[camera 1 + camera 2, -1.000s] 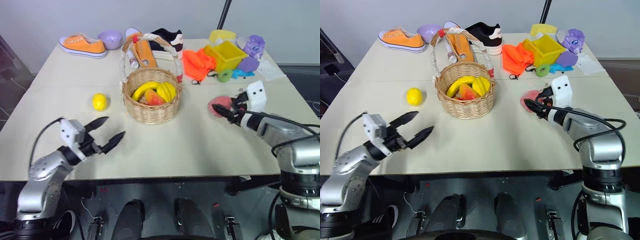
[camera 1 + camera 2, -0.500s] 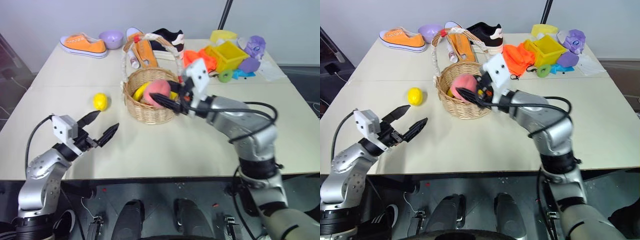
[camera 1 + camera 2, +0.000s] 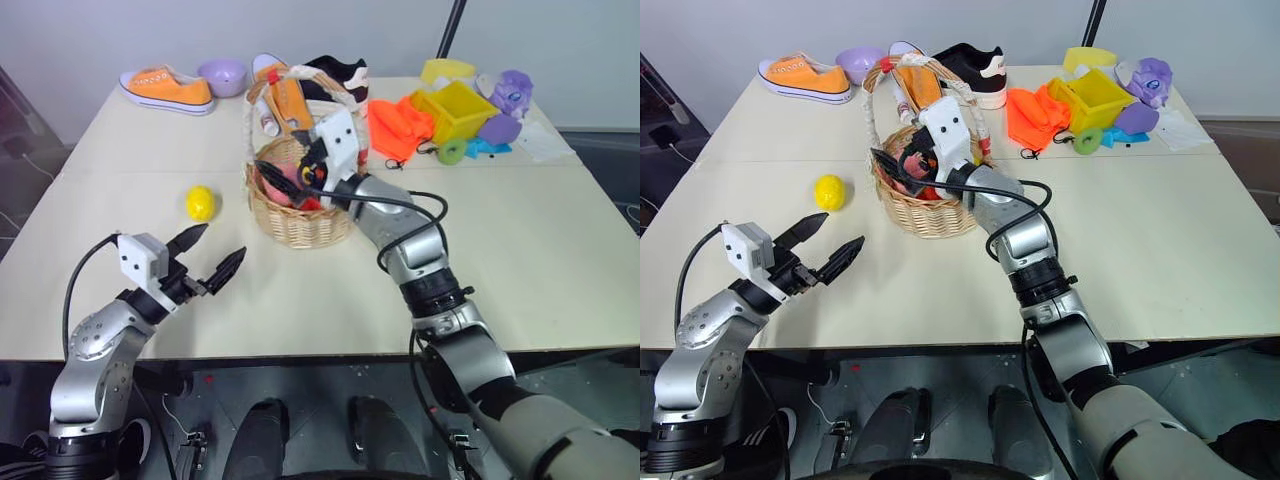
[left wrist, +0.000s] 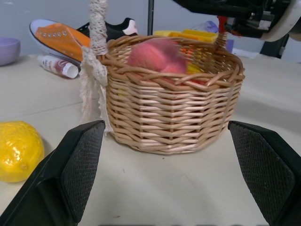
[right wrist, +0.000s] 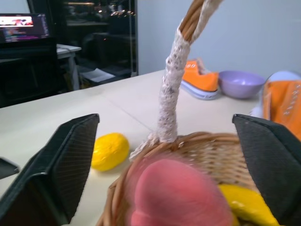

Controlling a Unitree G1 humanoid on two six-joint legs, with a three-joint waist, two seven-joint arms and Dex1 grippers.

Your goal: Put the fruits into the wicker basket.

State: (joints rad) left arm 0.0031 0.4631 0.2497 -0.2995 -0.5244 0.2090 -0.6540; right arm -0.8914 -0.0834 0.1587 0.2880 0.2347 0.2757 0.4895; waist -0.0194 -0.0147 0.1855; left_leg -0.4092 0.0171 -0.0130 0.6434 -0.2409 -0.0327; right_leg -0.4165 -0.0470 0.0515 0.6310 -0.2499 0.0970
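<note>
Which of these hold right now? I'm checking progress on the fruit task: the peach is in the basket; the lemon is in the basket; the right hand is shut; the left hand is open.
1. The peach is in the wicker basket: true.
2. The lemon is in the basket: false, it lies on the table beside it.
3. The right hand is shut: false, it is open over the basket.
4. The left hand is open and empty: true.

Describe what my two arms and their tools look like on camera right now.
Both arms are silver-grey metal with rounded joint housings and darker bands near the elbows. Each ends in a white boxy wrist block carrying a tool of two black pointed fingers with textured inner pads: left tool, right tool. A black cable loops from each forearm to its wrist block.
</note>
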